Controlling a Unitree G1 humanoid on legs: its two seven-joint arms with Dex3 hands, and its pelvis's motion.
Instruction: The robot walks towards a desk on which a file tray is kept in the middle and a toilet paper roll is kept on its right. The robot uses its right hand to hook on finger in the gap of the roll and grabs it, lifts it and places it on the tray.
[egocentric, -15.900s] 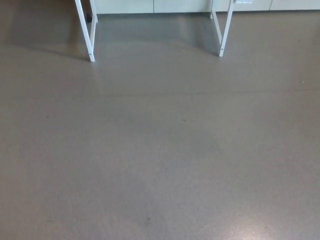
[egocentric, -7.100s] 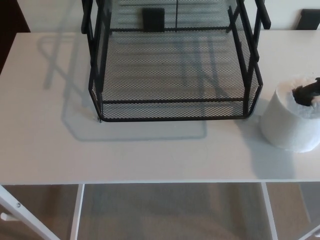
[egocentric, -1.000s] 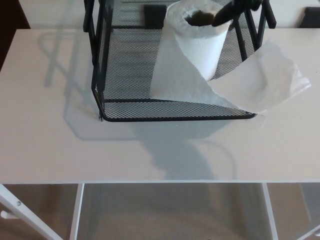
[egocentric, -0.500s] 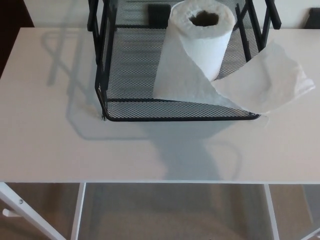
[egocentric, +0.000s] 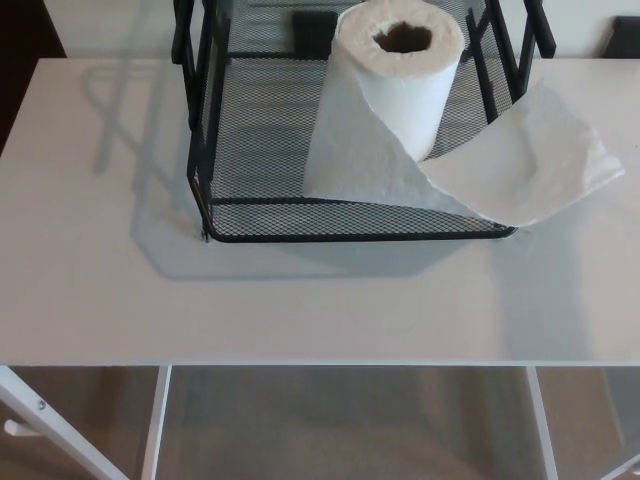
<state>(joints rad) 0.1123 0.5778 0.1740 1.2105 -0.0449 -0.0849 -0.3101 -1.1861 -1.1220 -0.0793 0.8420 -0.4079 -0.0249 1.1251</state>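
White roll (egocentric: 400, 85) — black mesh tray (egocentric: 250, 150), white desk (egocentric: 90, 290)

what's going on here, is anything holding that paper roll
Nothing is handling it right now; neither robot hand is in view. The toilet paper roll stands upright inside the black mesh file tray on the white desk. A loose tail of paper drapes over the tray's front right corner onto the desk.

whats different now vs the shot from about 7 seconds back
The toilet paper roll moved from the desk right of the file tray into the tray, standing upright, a loose sheet trailing over the tray's front-right corner. The robot hand hooked in its core then has let go and left view. Tray and desk are unchanged.
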